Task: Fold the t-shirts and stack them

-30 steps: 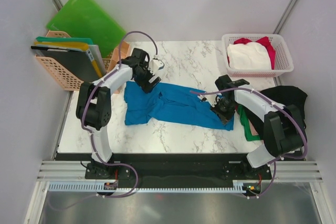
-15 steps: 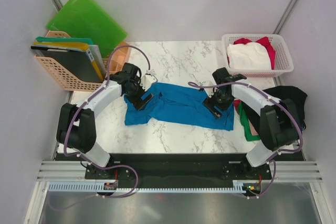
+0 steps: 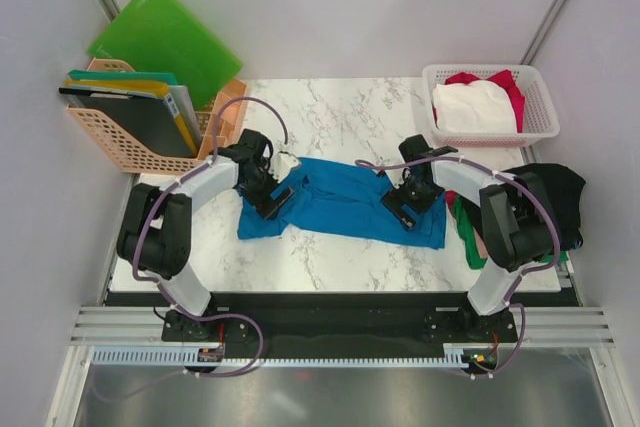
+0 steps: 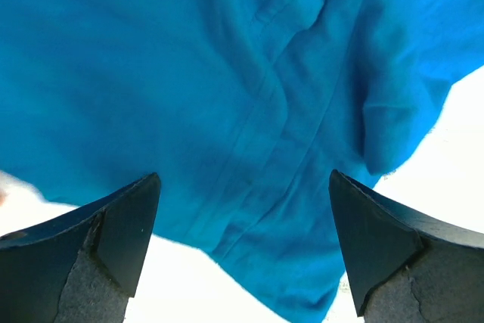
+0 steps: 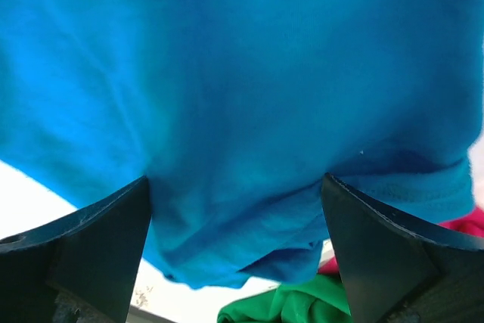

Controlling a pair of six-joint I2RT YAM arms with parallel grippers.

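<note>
Sitting at the table's far right corner, the white plastic lattice basket holds a crumpled white cloth t-shirt and a red t-shirt. The left gripper and the right gripper both hang low over the rumpled bright blue t-shirt on the marble table, jaws wide apart, gripping nothing.

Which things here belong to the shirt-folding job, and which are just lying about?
Part of the job:
- blue t-shirt, spread on the table
- white t-shirt and red t-shirt, in the white basket
- black t-shirt and green t-shirt, at the table's right edge

Just lying about:
- green folder
- orange rack of files
</note>
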